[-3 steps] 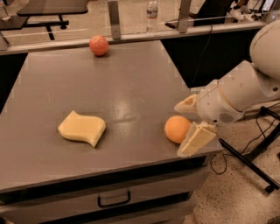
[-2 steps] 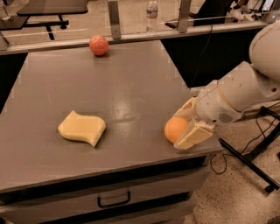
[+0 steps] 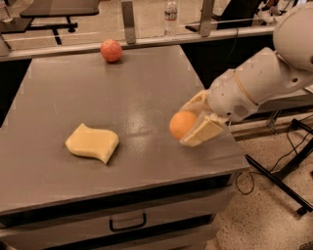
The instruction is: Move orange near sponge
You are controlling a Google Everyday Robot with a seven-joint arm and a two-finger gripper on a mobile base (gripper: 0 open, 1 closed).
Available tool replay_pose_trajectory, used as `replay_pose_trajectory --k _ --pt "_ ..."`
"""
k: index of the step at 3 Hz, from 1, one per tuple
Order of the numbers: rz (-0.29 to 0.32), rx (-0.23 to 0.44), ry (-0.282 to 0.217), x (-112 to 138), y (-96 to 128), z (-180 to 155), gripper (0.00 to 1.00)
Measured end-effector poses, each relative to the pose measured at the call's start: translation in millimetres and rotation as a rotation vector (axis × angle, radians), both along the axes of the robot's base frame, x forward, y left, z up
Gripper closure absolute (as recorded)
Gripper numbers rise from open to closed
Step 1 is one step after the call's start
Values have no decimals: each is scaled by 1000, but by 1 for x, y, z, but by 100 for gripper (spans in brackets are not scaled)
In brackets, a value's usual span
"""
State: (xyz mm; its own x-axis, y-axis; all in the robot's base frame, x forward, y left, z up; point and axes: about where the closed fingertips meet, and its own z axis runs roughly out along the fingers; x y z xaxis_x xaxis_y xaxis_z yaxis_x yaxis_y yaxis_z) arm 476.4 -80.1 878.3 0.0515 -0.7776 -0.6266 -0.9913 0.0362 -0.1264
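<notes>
The orange [image 3: 181, 125] is round and bright orange, at the right side of the grey table [image 3: 122, 93]. My gripper [image 3: 186, 125] reaches in from the right and is shut on it, one cream pad [image 3: 201, 132] in front and the other [image 3: 193, 103] behind. The orange looks slightly raised off the tabletop. The pale yellow wavy sponge [image 3: 93, 143] lies flat at the table's front left, well apart from the orange.
A smaller reddish-pink fruit [image 3: 111, 50] sits at the table's far edge. A water bottle [image 3: 170, 11] and metal posts stand behind it. The table's right edge is under my arm. A drawer with a handle [image 3: 128, 224] is below the front edge.
My gripper closed on the orange and carried it to the left and up, away from the table's right front corner. The sponge and the reddish fruit have not moved.
</notes>
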Motion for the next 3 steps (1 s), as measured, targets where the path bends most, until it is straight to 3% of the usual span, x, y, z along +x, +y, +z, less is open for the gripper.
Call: replay_pose_trajectory --k 1,2,3 --pt "59 59 -35 17 36 23 100" --pt "122 93 -23 21 80 23 100" --pt "156 88 -1 15 103 8 100"
